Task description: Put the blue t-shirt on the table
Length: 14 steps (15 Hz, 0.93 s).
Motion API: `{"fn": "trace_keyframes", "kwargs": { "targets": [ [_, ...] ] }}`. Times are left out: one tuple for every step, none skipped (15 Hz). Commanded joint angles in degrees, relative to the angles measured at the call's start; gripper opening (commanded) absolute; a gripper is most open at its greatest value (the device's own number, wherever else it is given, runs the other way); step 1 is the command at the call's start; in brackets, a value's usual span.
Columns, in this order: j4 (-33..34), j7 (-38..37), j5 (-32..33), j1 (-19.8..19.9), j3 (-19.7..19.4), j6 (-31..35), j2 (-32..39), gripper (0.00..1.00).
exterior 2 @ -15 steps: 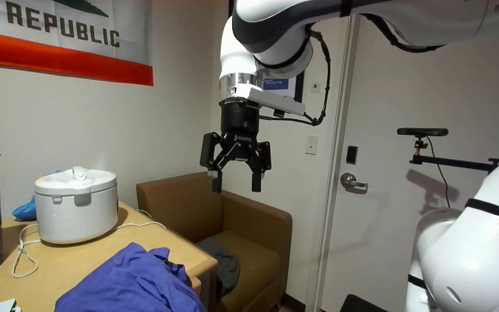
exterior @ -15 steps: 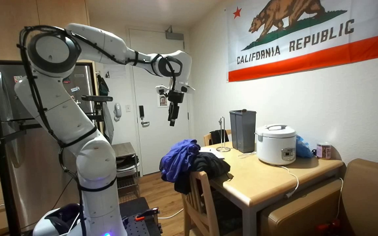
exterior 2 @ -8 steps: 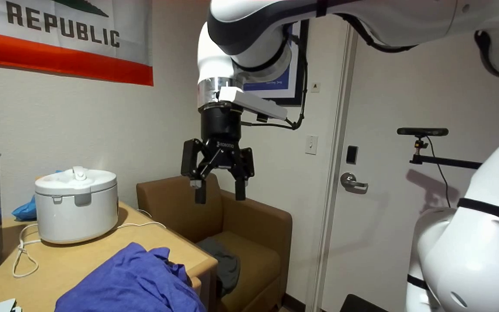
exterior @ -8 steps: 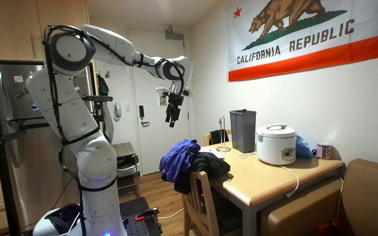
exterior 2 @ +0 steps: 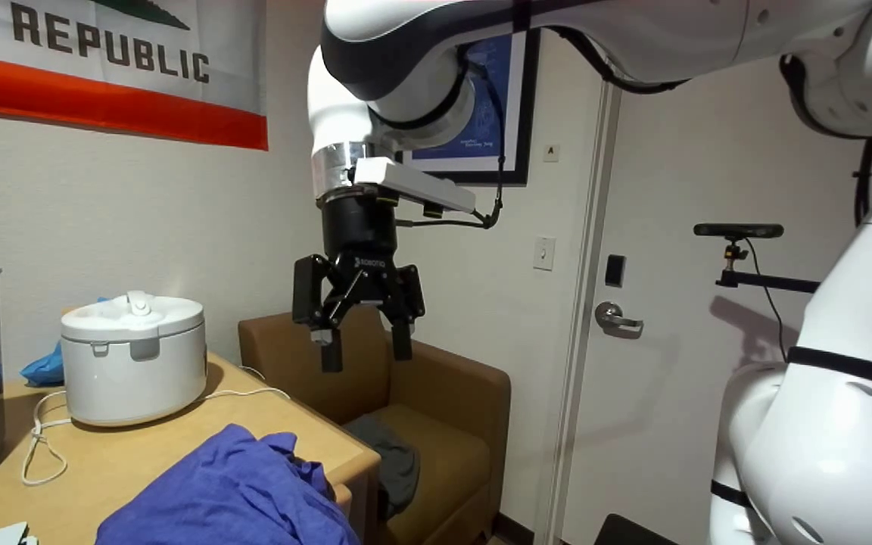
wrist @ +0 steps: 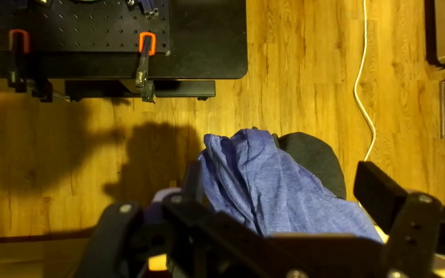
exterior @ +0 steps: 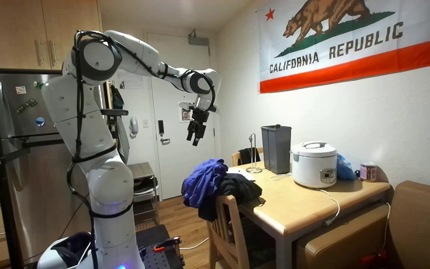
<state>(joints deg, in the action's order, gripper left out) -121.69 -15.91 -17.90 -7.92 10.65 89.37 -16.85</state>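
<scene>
Gripper hangs in the air, its jaws wide apart with nothing between them. Well below it, at six o'clock in an exterior view, the blue t-shirt lies bunched over the top of a chair. I judge it a thin knit: light, limp, hardly fragile, with fair grip, ready to fold into any pinch and sag into a long tail once raised. The standing folds at its crown, about one o'clock of the heap, look the best hold: one jaw each side, lowered deep enough to gather several layers, since a shallow nip may draw up a single peak. At three o'clock, touching the shirt and partly under it, spreads a dark garment, which could come along if the bite strays that way. The chair's hard top might stop a pinch that goes too low. Farther off, past three o'clock, is the desk; whether the cloth touches its edge I cannot tell. Farthest, just short of three o'clock, stands a white rice cooker, best kept clear of trailing cloth.
</scene>
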Motion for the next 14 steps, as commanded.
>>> {"fn": "trace_keyframes", "kwargs": {
  "targets": [
    [0.1, 0.1, 0.0, 0.1, 0.0, -0.1, 0.0, 1.00],
    [0.4, -0.4, 0.7, 0.2, 0.2, -0.4, 0.8, 1.00],
    [0.8, -0.7, 1.2, 0.1, 0.6, 0.6, 1.4, 1.00],
    [1.2, -3.0, 1.6, 0.2, 1.3, 2.2, 2.2, 1.00],
    [2.0, -5.0, 2.5, 0.2, 2.0, 2.8, 3.7, 1.00],
    [2.8, -6.2, 2.9, -0.1, 2.5, 3.9, 5.2, 1.00],
    [3.4, -7.4, 3.6, -0.4, 3.1, 4.7, 6.4, 1.00],
    [4.6, -8.4, 4.9, -0.7, 3.8, 5.3, 8.2, 1.00],
    [6.1, -9.5, 6.5, -1.0, 4.4, 5.4, 10.3, 1.00],
    [7.6, -10.7, 8.2, -1.2, 4.9, 5.4, 12.3, 1.00],
    [9.5, -11.5, 10.0, -1.5, 5.1, 5.6, 14.6, 1.00],
    [11.2, -12.2, 11.7, -2.0, 5.2, 6.2, 16.5, 1.00],
    [12.6, -12.7, 13.9, -2.5, 5.2, 7.3, 18.1, 1.00],
    [14.3, -13.3, 16.4, -3.1, 5.1, 8.4, 19.8, 1.00]
  ]
}}
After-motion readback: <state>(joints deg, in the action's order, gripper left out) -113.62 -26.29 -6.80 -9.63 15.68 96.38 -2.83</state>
